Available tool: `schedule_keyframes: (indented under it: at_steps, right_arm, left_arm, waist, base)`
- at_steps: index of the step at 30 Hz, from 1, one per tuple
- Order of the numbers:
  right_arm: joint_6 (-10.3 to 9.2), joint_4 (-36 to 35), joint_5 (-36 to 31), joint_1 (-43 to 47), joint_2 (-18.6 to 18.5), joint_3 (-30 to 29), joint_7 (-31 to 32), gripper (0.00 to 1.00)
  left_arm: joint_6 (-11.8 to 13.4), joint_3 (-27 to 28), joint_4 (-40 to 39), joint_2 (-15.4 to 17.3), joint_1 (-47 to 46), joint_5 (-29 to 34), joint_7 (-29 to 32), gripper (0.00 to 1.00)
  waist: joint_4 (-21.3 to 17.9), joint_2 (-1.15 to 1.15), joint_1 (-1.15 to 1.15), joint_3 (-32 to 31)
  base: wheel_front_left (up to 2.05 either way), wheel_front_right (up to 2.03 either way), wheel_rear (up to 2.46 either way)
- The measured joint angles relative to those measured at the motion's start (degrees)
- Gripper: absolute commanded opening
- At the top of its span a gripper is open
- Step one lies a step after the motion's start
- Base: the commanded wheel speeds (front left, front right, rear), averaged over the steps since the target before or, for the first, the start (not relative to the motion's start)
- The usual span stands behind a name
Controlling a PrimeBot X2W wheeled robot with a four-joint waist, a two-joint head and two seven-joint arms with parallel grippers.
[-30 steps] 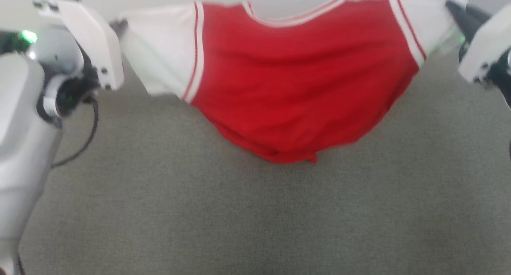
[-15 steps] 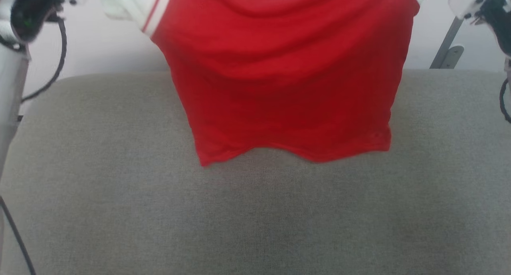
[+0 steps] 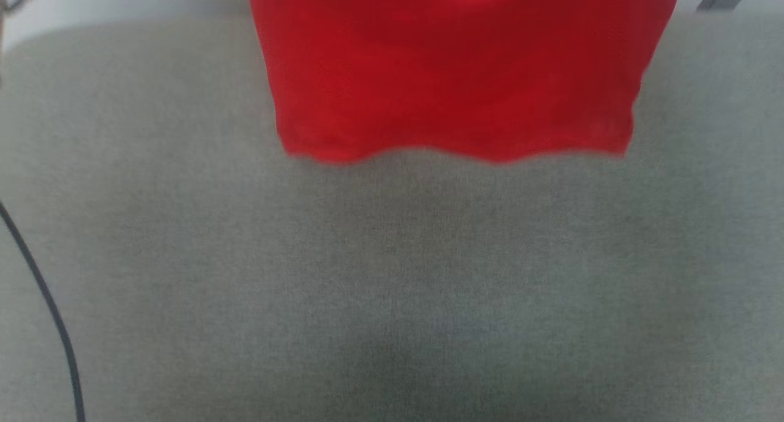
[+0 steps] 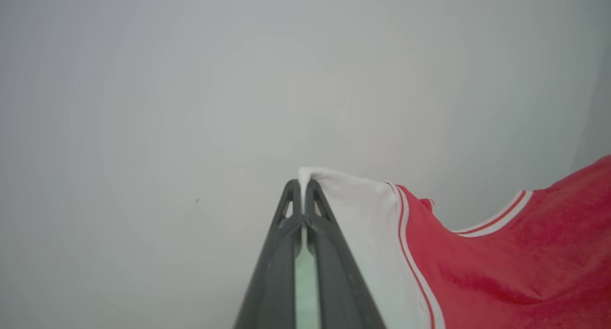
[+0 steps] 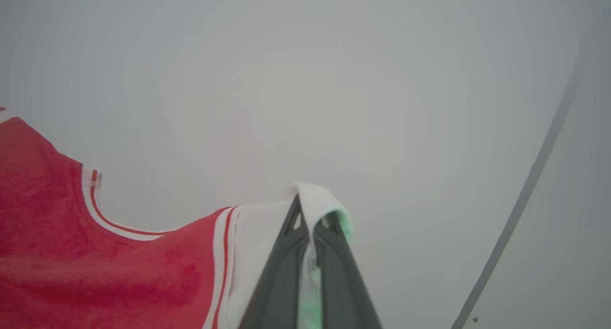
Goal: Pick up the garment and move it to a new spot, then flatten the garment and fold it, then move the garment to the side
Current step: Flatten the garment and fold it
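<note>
Garment [image 3: 453, 73] now hangs flat; left claw [image 4: 302, 190] and right claw [image 5: 310, 224] pinch its white sleeves

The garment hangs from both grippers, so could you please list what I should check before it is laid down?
1. Left gripper, jaws shut on the garment at a white sleeve end: ok.
2. Right gripper, jaws shut on the other white sleeve end: ok.
3. Garment hangs spread, with its hem roughly level: ok.
4. Hem lifted off the grey cushion: cannot tell, the edge is blurred.
5. Black cable at the head view's left edge lies apart from the garment: ok.
</note>
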Motion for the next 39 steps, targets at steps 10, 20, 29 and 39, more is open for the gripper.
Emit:
schedule_keyframes:
  at_steps: [10,20,29,39]
  right_arm:
    - [0.00,8.55,-11.56,-11.98,-0.43,-1.36,-17.91,0.00]
    - [0.04,2.27,-16.06,1.49,-0.60,1.12,-18.46,0.00]
    - [0.03,2.21,-0.01,16.75,-4.87,13.68,-18.41,0.00]
    - [0.03,-12.11,15.26,31.55,-15.19,24.92,-16.34,0.00]
  left_arm:
    - [1.68,0.31,6.86,-3.38,-12.79,5.65,-20.24,0.00]
    - [-3.10,-1.71,15.91,-6.73,-6.35,6.22,-30.17,0.00]
    - [-7.12,-4.48,18.08,-5.94,9.87,2.14,-26.96,0.00]
    - [-7.87,-8.54,1.32,0.73,33.42,-5.67,-19.23,0.00]
  waist:
    - [0.22,0.00,0.00,12.48]
    - [2.55,0.00,0.00,16.07]
    - [3.25,0.00,0.00,9.47]
    - [3.40,0.00,0.00,1.61]
  base:
    - [0.00,0.00,0.00]
    - [0.00,0.00,0.00]
    - [0.00,0.00,0.00]
    - [0.00,0.00,0.00]
